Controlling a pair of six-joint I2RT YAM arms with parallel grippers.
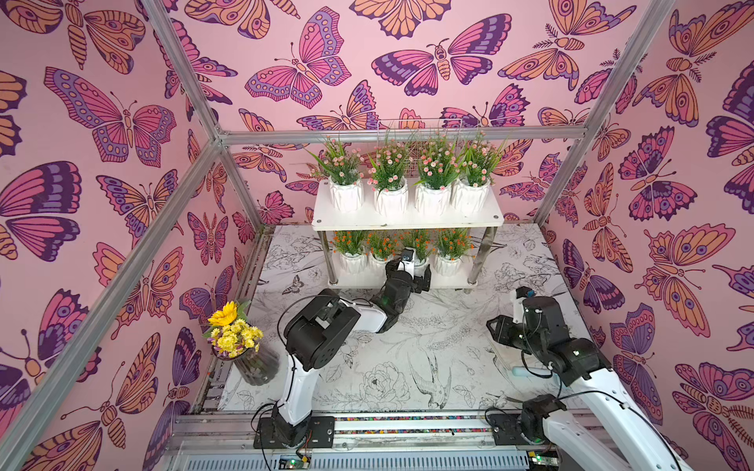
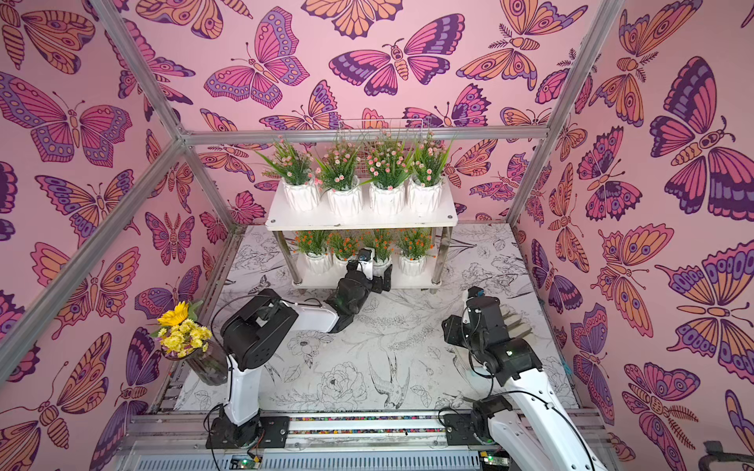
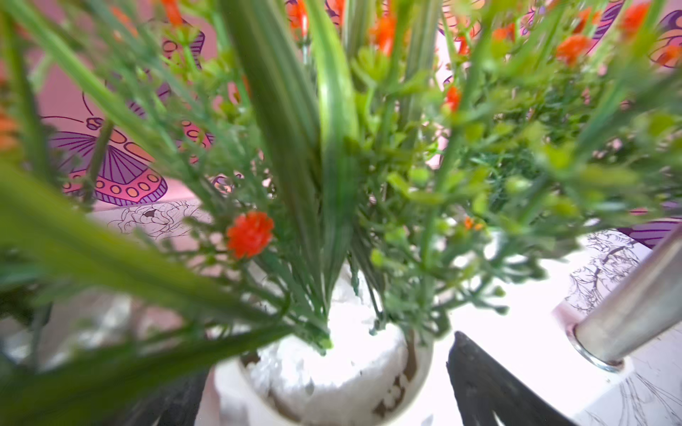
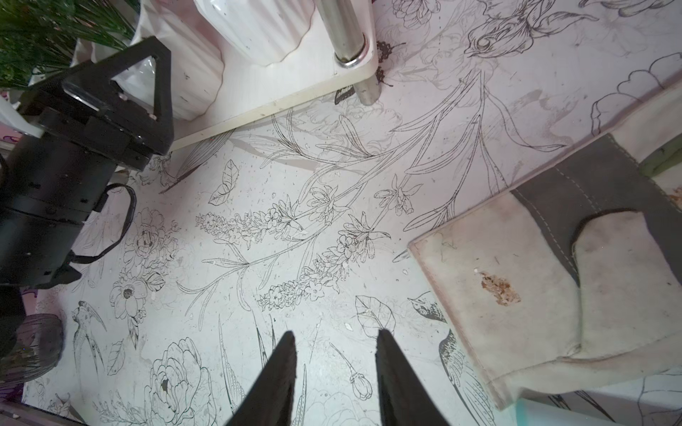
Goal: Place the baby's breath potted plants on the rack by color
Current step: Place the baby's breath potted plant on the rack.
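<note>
White two-tier rack (image 1: 408, 222) on shiny metal legs stands at the far edge of the flower-printed bench (image 1: 408, 367) in both top views, with four pink-flowered baby's breath plants (image 1: 432, 167) in white ribbed pots on its upper board and four orange-flowered plants (image 1: 451, 244) below. The left gripper (image 1: 415, 270) meets the second orange pot (image 1: 417, 240) from the right end.

Left wrist view: black fingers (image 3: 479, 383) stand wide astride that pot, with a gap at one side.

Right wrist view: the right gripper (image 4: 337, 369) has its fingers narrowly parted, empty, over the bench.

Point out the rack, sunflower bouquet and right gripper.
rack (image 1: 408, 223): in a top view, upper board's bare front.
sunflower bouquet (image 1: 223, 314): in a top view, big sunflower head.
right gripper (image 4: 336, 332): right wrist view, midway between the jaws' tips.
</note>
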